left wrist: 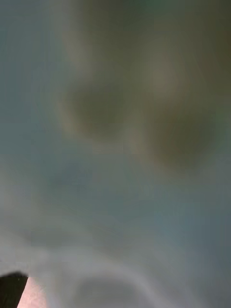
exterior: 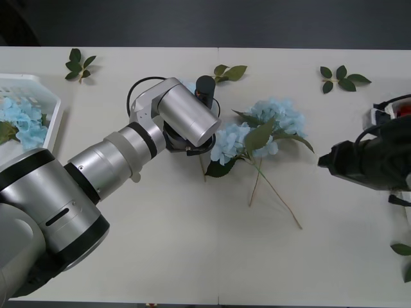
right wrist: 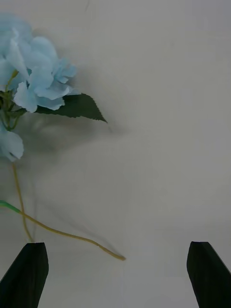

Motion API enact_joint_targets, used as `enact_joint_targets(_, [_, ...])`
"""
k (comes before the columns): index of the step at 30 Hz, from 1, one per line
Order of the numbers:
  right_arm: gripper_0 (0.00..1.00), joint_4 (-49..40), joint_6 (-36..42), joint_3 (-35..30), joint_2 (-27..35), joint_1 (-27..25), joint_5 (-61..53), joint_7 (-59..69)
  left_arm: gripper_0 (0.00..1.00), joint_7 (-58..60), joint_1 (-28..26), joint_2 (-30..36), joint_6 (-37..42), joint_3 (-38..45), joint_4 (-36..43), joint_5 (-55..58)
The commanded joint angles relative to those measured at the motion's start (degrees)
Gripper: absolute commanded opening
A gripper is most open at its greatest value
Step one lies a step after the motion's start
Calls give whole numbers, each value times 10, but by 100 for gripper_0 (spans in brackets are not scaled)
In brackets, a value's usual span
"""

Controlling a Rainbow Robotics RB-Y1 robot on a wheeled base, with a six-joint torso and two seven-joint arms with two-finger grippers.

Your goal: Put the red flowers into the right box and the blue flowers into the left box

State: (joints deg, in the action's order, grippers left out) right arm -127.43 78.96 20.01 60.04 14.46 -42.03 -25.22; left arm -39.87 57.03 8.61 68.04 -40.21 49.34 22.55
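Left end effector [exterior: 204, 138] (grip unclear) against blue flowers [exterior: 260, 128]; right end effector [right wrist: 118, 274] wide, apart.

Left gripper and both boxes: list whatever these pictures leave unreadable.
- Left gripper: front view, wrist housing covers the fingers; left wrist view is blurred, so any contact with the blue flowers is unclear.
- Left box: cut off by the front view's edge.
- Right box: mostly behind the right arm, contents unreadable.
- Right gripper: open above the table.
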Motion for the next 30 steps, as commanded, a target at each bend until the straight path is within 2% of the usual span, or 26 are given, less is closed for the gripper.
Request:
enact_joint_targets(1, [84,9,4,36,-32,41,37,48,100,-12,22,-5,-7,-7,-3,-2])
enact_joint_targets(3, [84,17,7,52,-48,54,51,50,100,-12,22,-6,-6,-7,-3,-3])
enact_joint_targets(4, [84,24,8,59,-62,60,61,50,92,-12,22,-5,-6,-7,-3,-3])
enact_joint_targets(5, [83,30,10,62,-75,63,66,49,70,-12,22,-6,-6,-7,-3,-3])
enact_joint_targets(6, [84,33,11,62,-80,64,67,49,59,-12,22,-6,-6,-7,-3,-3])
enact_joint_targets(7, [84,39,10,62,-93,65,74,47,31,-12,22,-6,-6,-7,-3,-3])
enact_joint_targets(8, [83,42,10,62,-105,66,82,45,7,-12,22,-6,-6,-7,-3,-3])
enact_joint_targets(9, [84,45,10,62,-110,66,86,43,1,-12,22,-6,-6,-7,-4,-2])
enact_joint_targets(13, [83,59,8,73,-142,75,102,31,0,-12,22,-5,-6,-7,-3,-3])
enact_joint_targets(20, [84,60,-5,181,-143,118,179,4,0,-12,23,-5,-6,-7,-2,-3])
enact_joint_targets(22, [84,63,-13,195,-142,122,190,-24,0,-13,23,-5,-4,-7,4,-4])
enact_joint_targets(25, [84,74,-34,195,-142,122,189,-78,0,-14,26,-4,16,-5,22,-9])
enact_joint_targets(30, [84,102,-55,195,-145,133,170,-149,0,-17,26,16,83,2,102,-29])
